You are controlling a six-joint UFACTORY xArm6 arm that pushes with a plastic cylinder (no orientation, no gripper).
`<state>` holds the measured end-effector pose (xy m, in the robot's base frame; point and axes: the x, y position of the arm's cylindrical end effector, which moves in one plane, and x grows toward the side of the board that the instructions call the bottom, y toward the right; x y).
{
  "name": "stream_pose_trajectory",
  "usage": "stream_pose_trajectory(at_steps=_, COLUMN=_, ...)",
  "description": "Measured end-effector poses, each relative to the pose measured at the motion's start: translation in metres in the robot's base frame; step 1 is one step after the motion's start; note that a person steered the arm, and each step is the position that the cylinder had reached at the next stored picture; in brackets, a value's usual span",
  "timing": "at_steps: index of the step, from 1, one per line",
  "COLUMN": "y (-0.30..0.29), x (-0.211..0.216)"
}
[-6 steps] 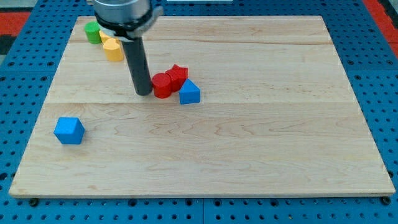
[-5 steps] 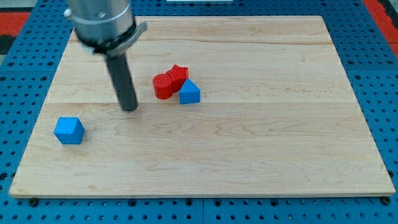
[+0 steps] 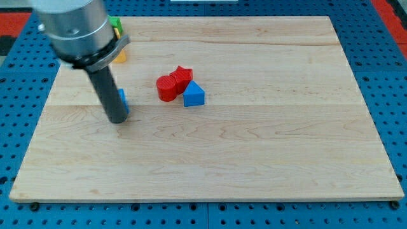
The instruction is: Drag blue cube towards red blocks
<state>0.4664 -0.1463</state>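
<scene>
A blue block [image 3: 123,102], likely the blue cube, shows only as a thin sliver at the right side of my rod; the rest is hidden behind it. My tip [image 3: 117,119] rests on the board just below that sliver, touching or very close to it. Two red blocks sit together near the board's middle: a red cylinder [image 3: 166,88] and a red angular block [image 3: 182,77] at its upper right. They lie to the right of my tip, with bare board between.
A blue triangular block [image 3: 194,95] touches the red blocks at their lower right. A green block [image 3: 116,24] and a yellow block [image 3: 119,57] peek out beside the arm at the view's top left. The wooden board [image 3: 254,146] lies on a blue pegboard.
The rod has moved left and slightly down. The blue cube is gone from the lower left; a blue sliver now shows beside the rod. The red blocks and blue triangle have not moved.
</scene>
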Motion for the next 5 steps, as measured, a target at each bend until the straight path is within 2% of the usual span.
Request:
stream_pose_trajectory(at_steps=1, y=-0.03, x=0.028)
stream_pose_trajectory(at_steps=2, y=-0.086, x=0.024)
stream_pose_trajectory(at_steps=3, y=-0.092, x=-0.037)
stream_pose_trajectory(at_steps=4, y=-0.03, x=-0.046)
stream_pose_trajectory(at_steps=5, y=-0.026, x=-0.043)
